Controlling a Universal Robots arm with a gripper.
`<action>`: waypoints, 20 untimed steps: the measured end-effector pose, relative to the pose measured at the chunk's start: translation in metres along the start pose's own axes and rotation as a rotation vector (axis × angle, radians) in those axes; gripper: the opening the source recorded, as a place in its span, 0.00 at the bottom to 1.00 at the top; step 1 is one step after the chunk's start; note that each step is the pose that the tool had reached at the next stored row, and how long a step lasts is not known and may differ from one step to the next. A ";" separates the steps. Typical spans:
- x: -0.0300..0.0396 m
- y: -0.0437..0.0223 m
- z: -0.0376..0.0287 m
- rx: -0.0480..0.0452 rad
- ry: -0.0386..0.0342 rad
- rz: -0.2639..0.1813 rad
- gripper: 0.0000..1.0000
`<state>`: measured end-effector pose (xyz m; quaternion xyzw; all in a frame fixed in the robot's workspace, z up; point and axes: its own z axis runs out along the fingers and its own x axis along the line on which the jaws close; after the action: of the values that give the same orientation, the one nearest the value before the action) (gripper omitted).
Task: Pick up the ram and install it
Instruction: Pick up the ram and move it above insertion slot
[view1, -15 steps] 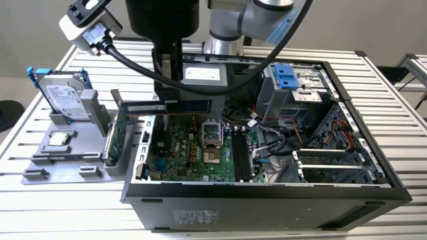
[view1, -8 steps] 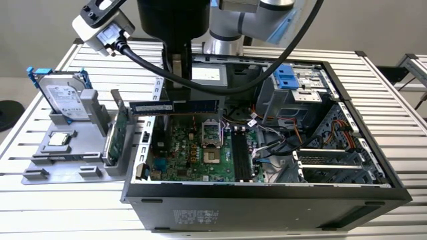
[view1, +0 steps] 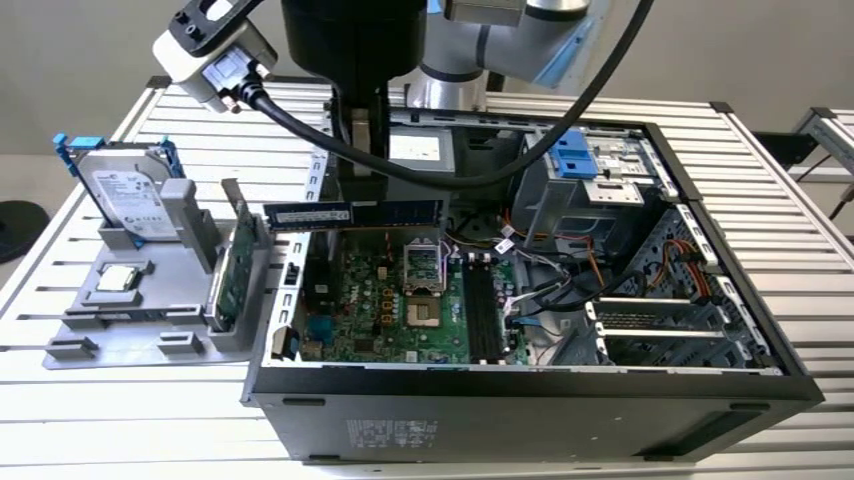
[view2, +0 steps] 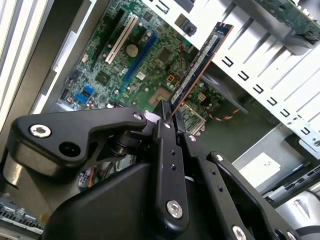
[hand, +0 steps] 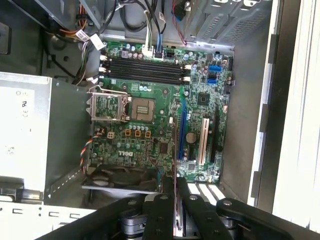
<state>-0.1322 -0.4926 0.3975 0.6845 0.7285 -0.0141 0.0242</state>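
Thin dark blue-black ram (view1: 314, 214) with pale label, level and on edge; held above the motherboard (view1: 387, 300)

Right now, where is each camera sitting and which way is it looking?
Exterior view: off the arm, raised, looking down into the open case; shows the arm and the gripper holding the ram.
First wrist view: on the wrist, looking past the fingers down at the motherboard.
Second wrist view: on the wrist, looking along the fingers and ram at the motherboard.
Both wrist views share fingers and motherboard.
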 end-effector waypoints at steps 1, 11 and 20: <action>-0.0002 0.0016 0.0000 0.0000 0.0000 0.000 0.00; -0.0011 0.0167 0.0003 0.0000 0.0000 0.000 0.00; -0.0018 0.0278 0.0005 0.0000 0.0001 0.000 0.00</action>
<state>-0.1044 -0.4927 0.3974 0.6845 0.7285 -0.0141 0.0241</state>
